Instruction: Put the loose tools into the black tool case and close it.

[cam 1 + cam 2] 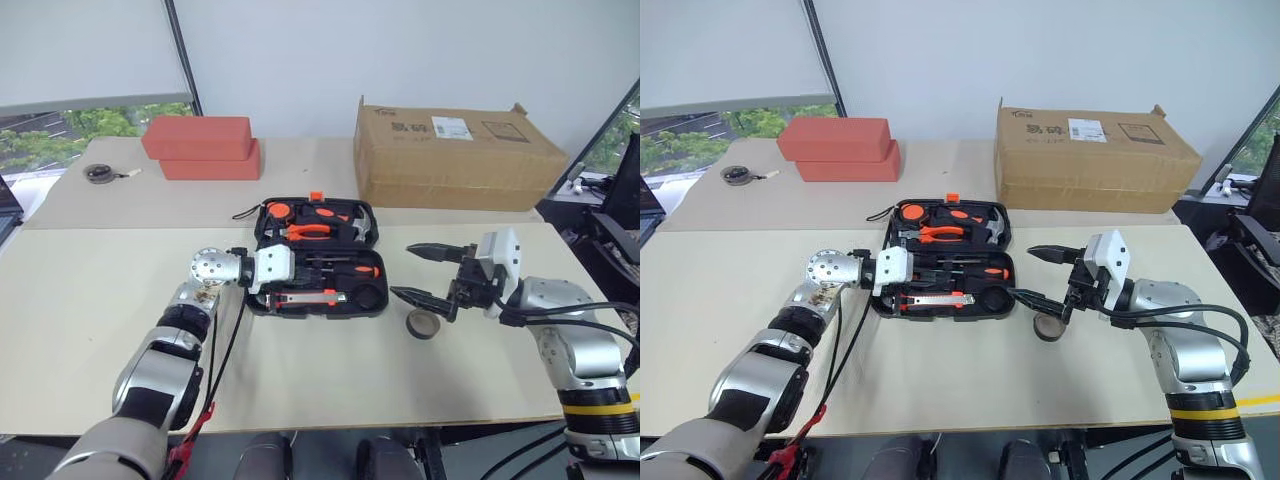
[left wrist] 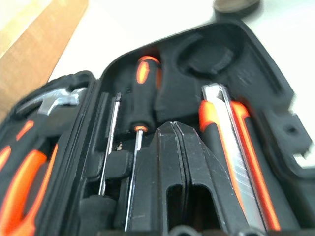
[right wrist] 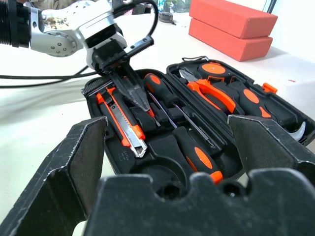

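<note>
On bench, black tool case [image 1: 316, 258] lies open w/ screwdrivers [image 3: 197, 152] & utility knife [image 3: 123, 120] slotted; left gripper [image 3: 135, 96] jaws closed over it, empty; right gripper [image 1: 425, 272] jaws wide open beside tape roll [image 1: 423, 324].

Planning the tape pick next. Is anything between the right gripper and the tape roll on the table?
Nothing visible: the open right gripper hangs just above the tape roll, which lies on bare table beside the black tool case.

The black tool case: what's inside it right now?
The black tool case lies open: pliers and a hammer in the far half, screwdrivers and a utility knife in the near half. The left gripper hides part of the slots.
</note>
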Motion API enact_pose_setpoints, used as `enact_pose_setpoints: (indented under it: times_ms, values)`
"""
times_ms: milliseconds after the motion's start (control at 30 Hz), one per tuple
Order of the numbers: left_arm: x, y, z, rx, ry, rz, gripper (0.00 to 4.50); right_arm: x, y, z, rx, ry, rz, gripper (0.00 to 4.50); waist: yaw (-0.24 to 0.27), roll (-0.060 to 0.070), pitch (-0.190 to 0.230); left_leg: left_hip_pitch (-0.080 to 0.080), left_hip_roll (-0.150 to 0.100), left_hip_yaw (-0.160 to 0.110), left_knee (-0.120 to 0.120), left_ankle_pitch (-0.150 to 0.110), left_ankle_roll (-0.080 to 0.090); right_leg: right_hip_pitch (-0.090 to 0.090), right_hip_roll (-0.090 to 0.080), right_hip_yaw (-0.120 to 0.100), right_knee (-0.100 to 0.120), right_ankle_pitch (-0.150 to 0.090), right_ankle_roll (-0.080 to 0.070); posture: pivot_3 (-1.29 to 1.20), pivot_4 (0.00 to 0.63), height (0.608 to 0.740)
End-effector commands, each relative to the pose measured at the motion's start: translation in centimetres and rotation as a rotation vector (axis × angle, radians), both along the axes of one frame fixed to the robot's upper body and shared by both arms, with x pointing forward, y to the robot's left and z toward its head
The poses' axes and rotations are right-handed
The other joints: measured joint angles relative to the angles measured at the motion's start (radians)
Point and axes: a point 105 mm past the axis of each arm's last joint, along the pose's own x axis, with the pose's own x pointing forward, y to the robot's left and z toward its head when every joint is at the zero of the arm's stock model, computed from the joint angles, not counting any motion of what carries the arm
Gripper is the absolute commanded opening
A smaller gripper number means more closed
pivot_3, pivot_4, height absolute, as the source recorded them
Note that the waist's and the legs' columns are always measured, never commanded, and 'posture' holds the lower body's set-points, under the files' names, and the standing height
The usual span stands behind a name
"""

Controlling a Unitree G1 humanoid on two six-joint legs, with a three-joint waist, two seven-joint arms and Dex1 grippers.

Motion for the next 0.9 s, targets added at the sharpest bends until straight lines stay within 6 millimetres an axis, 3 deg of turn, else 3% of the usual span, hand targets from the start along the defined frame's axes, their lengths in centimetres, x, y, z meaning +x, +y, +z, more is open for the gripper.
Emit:
enact_pose_setpoints:
  times_ms: [33,267,900]
  values:
    - [-0.6,0.1,1.9,-0.097,0.078,-0.072,0.05,0.0,-0.4,1.1,-0.003,-0.058,-0.003,4.5,-0.004,-0.001,0.001,-0.001,-0.001,0.001,0.0,0.0,0.0,0.0,0.0,0.0,0.0,0.002,-0.003,0.0,0.15,0.713]
    - [-2.0,0.8,0.7,-0.002,0.194,-0.159,0.05,0.1,-0.4,1.2,-0.005,-0.062,-0.005,4.5,-0.02,-0.002,0.001,-0.001,-0.001,0.004,-0.002,-0.002,0.003,0.0,0.001,-0.001,-0.001,0.001,-0.001,0.0,0.15,0.713]
    - [-1.1,1.9,-3.0,0.261,0.177,-0.064,0.05,-0.1,0.1,1.8,-0.007,-0.072,-0.009,4.5,-0.022,-0.002,0.001,0.003,0.0,0.001,0.0,-0.002,0.002,0.003,0.0,0.0,-0.002,0.0,0.001,0.0,0.15,0.713]
